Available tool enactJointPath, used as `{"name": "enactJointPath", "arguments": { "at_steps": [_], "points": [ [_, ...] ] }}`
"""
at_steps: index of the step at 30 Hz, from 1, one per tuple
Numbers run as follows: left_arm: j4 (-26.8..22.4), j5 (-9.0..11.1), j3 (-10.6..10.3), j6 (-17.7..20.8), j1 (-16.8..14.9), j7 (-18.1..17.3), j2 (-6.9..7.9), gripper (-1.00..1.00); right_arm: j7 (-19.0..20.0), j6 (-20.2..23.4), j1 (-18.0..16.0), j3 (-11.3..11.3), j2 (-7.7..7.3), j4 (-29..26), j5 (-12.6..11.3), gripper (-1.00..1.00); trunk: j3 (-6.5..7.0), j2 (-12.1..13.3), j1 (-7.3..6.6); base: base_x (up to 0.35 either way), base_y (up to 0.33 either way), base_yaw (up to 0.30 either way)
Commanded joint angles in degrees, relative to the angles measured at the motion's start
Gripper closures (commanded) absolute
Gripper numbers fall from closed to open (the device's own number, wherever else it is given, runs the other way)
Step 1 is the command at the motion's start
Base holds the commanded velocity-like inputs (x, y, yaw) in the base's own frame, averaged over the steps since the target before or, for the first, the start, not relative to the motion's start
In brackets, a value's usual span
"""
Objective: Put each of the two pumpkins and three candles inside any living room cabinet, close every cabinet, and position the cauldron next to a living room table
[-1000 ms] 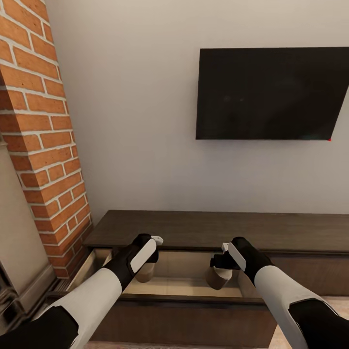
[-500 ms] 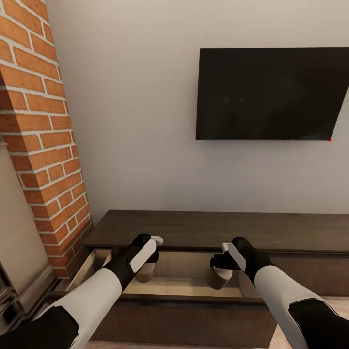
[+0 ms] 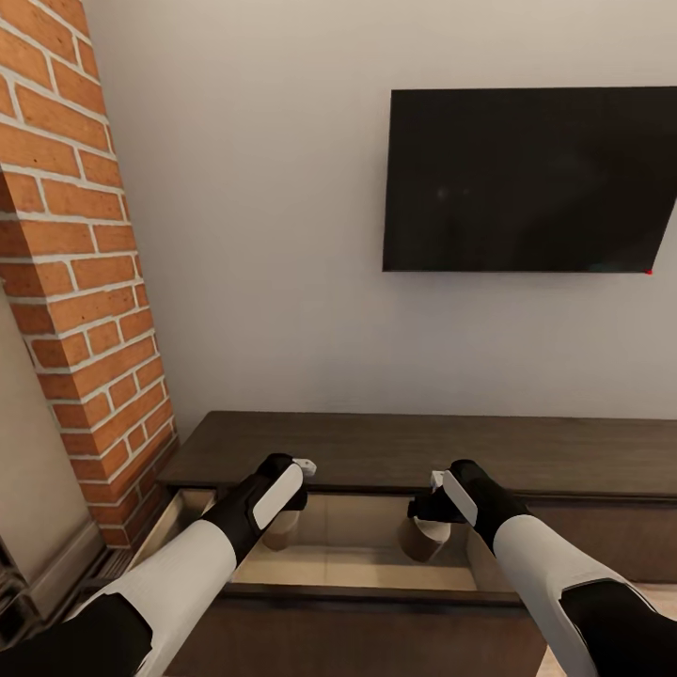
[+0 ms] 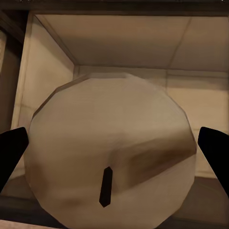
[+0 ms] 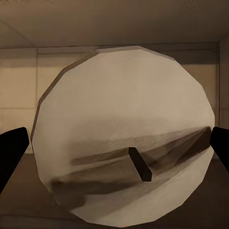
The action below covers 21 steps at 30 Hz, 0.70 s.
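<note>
While both arms reach forward over the open drawer point(image 3: 376, 555) of the cabinet point(image 3: 564, 451), low in the head view, each gripper has a candle clamped between its fingers. The left gripper point(image 3: 282, 527) sits at lower centre-left of that frame, with the left candle point(image 3: 279, 533) hanging below it inside the pale wood drawer; the right gripper point(image 3: 423, 531) sits at lower centre-right with the right candle point(image 3: 423, 539) beneath it, also over the drawer's interior. Both candles stand upright, long axis vertical, wick end up toward the grippers. Whether their bases touch the drawer floor cannot be told.

From the head camera the candles show only as short beige stubs, partly hidden by the black gripper housings. The left wrist view looks straight down the candle's axis: the left candle point(image 4: 112, 150) appears as a broad faceted disc with a dark wick point(image 4: 105, 186) near its lower middle, black fingers point(image 4: 12, 152) at the frame's left and right edges, and the drawer's pale walls and corner behind. The right wrist view gives the same end-on look at the right candle point(image 5: 126, 143), its wick point(image 5: 140, 163) slanting, with fingers point(image 5: 12, 148) at either edge.

A dark television point(image 3: 531, 179) hangs on the wall at upper right; a brick column point(image 3: 75, 282) fills the left side.
</note>
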Motion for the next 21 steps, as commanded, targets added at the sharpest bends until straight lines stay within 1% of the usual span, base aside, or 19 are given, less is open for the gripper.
{"name": "enactJointPath", "arguments": {
  "at_steps": [1,6,9,12,15,21],
  "points": [
    [-0.04,0.57,-0.27,0.1,-0.06,0.58,0.06,1.0,-0.35,0.22,-0.03,0.43,-0.11,-0.11,-0.62,1.0,-0.07,-0.03,-0.01,0.102,0.001,0.0],
    [-0.11,0.58,-0.27,0.43,-0.06,0.58,0.03,1.0,0.58,0.63,-0.03,0.38,-0.5,-0.07,-0.62,1.0,-0.07,-0.03,-0.01,0.061,0.0,0.0],
    [0.2,0.62,-0.27,0.62,-0.06,0.25,0.05,1.0,0.77,0.84,-0.03,0.29,-0.46,0.01,-0.62,1.0,-0.07,-0.03,-0.01,0.015,0.0,0.0],
    [1.57,0.66,-0.27,1.07,-0.06,-2.58,0.08,1.0,0.8,1.04,-0.03,0.21,-0.27,0.19,-0.57,1.0,-0.07,-0.03,-0.01,0.005,0.0,0.0],
    [3.05,0.67,-0.27,1.76,-0.06,-4.04,0.07,1.0,0.72,1.11,-0.03,0.18,-0.17,0.4,-0.54,1.0,-0.07,-0.03,-0.01,0.001,0.0,0.0],
    [3.81,0.67,-0.26,2.4,-0.06,-4.68,0.02,1.0,0.36,1.61,-0.06,0.24,-0.07,0.7,-0.53,1.0,-0.07,-0.03,-0.01,0.0,0.0,0.0]
  ]
}}
